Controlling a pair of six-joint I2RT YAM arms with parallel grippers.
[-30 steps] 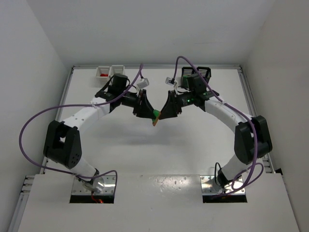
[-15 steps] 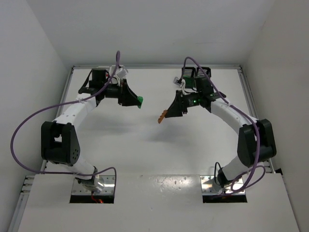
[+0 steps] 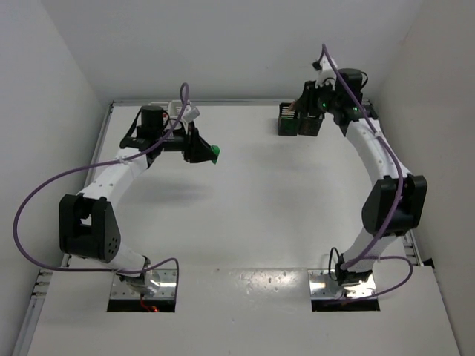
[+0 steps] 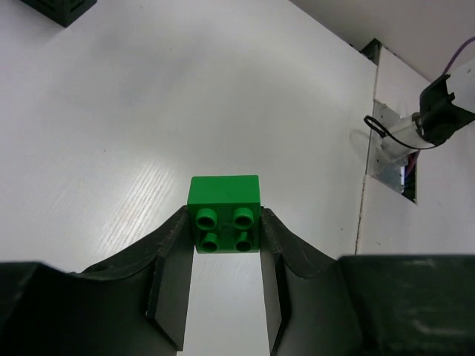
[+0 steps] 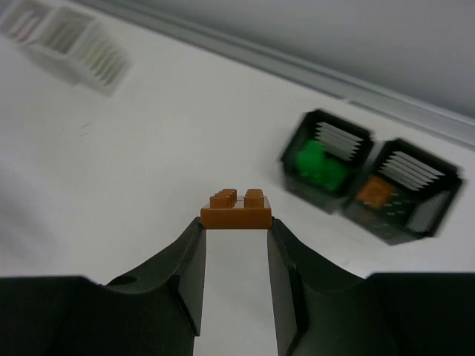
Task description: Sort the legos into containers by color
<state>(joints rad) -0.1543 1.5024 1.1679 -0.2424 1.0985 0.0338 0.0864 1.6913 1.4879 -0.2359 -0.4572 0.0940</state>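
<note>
My left gripper is shut on a green lego, held above the table at the left-middle; the lego shows as a green spot in the top view. My right gripper is shut on an orange-brown lego and sits raised by the two black containers at the back right. In the right wrist view, one black container holds green pieces and the other holds an orange piece. The two white containers show blurred at the far left.
The left arm hides most of the white containers in the top view. A corner of a black container shows at the top left of the left wrist view. A rail runs along the table's back edge.
One second ago both grippers met at the table's centre on a joined green and orange chunk. They pulled apart. The right arm has swung back to the black containers; the left stays at the left.
</note>
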